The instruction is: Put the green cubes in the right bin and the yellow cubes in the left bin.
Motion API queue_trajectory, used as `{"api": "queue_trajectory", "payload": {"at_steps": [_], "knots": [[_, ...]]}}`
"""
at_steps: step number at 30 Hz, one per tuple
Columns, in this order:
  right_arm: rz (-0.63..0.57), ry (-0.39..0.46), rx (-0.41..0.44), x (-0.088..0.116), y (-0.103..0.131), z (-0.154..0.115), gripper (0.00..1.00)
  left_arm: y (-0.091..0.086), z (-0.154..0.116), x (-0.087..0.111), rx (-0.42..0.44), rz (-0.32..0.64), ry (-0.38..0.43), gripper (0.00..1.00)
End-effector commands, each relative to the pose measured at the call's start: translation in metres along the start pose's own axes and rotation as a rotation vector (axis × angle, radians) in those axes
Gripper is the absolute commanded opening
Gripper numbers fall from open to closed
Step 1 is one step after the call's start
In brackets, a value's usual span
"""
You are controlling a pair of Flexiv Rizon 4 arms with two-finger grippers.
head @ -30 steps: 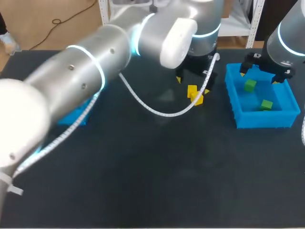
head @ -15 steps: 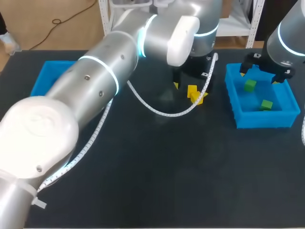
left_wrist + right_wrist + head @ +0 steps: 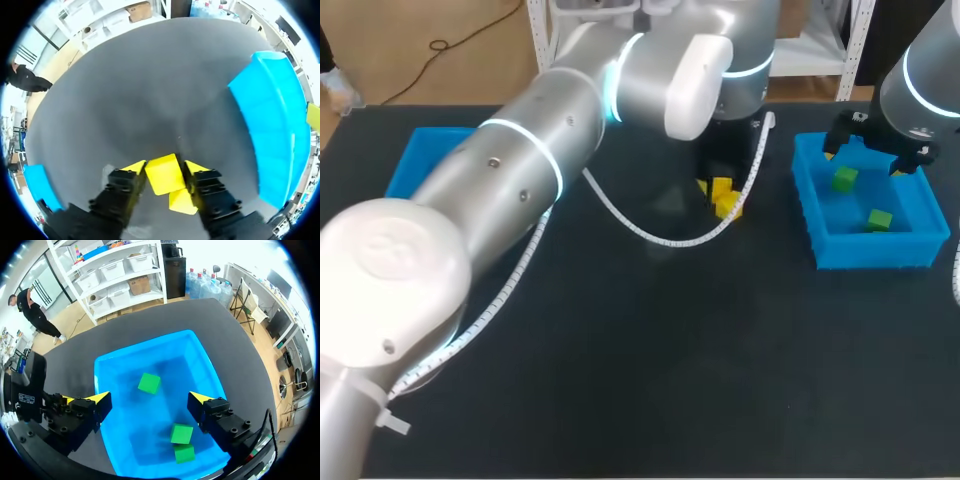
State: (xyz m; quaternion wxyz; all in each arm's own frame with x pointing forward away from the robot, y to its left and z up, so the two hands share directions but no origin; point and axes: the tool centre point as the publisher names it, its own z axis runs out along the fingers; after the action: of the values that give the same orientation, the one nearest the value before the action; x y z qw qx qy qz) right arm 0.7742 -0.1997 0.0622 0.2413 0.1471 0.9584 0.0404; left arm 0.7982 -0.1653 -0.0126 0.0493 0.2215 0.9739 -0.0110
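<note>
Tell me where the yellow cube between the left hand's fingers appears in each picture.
Head view: the yellow cube is at the end of the left arm, to the left of the blue bin.
Left wrist view: between the fingers of the left hand.
Right wrist view: not in it.
Shared landmark: the blue bin, in all three.

1. In the head view, bright and even light falls from above. The matt dark table (image 3: 650,380) gives back almost no glare.
2. The left arm (image 3: 520,160) carries broad white highlights on its silver shell, and its near joint is almost washed out. Cyan light rings glow on it and on the right arm (image 3: 920,90).
3. In the left wrist view, a faint soft shadow lies on the table ahead of the left gripper (image 3: 165,167). The yellow cube (image 3: 161,173) between its fingers is brightly lit on top.
4. In the right wrist view, the right bin (image 3: 200,355) is strongly lit inside. The green cubes (image 3: 149,383) throw small dark shadows on its floor.
</note>
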Motion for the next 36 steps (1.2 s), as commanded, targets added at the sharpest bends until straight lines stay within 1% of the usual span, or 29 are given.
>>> {"api": "queue_trajectory", "payload": {"at_steps": [1,3,6,8,10,12,15,17,19,21,23,26,28,31,32,34,36], "knots": [[0.001,-0.004,0.001,0.001,0.0,0.0,1.0,0.002,0.002,-0.004,0.014,0.01,0.078,0.0],[0.001,-0.004,0.001,0.001,0.0,0.0,1.0,0.002,-0.001,-0.001,0.034,0.026,0.068,0.0],[0.001,-0.004,0.001,0.001,0.0,0.0,1.0,0.003,-0.021,0.001,0.045,0.095,-0.017,0.0],[0.001,-0.004,0.001,0.001,0.0,0.0,1.0,0.01,-0.04,0.004,0.056,0.125,-0.072,0.0],[0.001,-0.004,0.001,0.001,0.0,0.0,1.0,0.02,-0.061,0.007,0.062,0.131,-0.129,0.0],[0.001,-0.004,0.001,0.001,0.0,0.0,1.0,0.042,-0.089,0.012,0.049,0.125,-0.205,0.0],[0.001,-0.004,0.001,0.001,0.0,0.0,1.0,0.079,-0.121,0.02,0.009,0.095,-0.283,0.0],[0.001,-0.004,0.001,0.001,0.0,0.0,1.0,0.108,-0.136,0.031,-0.047,0.076,-0.311,0.0],[0.001,-0.004,0.001,0.001,0.0,0.0,1.0,0.136,-0.147,0.048,-0.08,0.036,-0.318,0.0],[0.001,-0.004,0.001,0.001,0.0,0.0,1.0,0.171,-0.151,0.06,-0.14,0.0,-0.316,0.0],[0.001,-0.004,0.001,0.001,0.0,0.0,1.0,0.201,-0.154,0.077,-0.177,-0.056,-0.308,0.0],[0.001,-0.004,0.001,0.001,0.0,0.0,1.0,0.24,-0.157,0.106,-0.211,-0.147,-0.301,0.0],[0.001,-0.004,0.001,0.001,0.0,0.0,1.0,0.264,-0.157,0.127,-0.275,-0.189,-0.293,0.0],[0.001,-0.004,0.001,0.001,0.0,0.0,1.0,0.296,-0.154,0.159,-0.287,-0.278,-0.269,0.0],[0.001,-0.004,0.001,0.001,0.0,0.0,1.0,0.303,-0.153,0.17,-0.303,-0.3,-0.262,0.0],[0.001,-0.004,0.001,0.001,0.0,0.0,1.0,0.318,-0.149,0.191,-0.301,-0.35,-0.249,0.0],[0.001,-0.004,0.001,0.001,0.0,0.0,1.0,0.329,-0.145,0.206,-0.321,-0.373,-0.233,0.0]]}}
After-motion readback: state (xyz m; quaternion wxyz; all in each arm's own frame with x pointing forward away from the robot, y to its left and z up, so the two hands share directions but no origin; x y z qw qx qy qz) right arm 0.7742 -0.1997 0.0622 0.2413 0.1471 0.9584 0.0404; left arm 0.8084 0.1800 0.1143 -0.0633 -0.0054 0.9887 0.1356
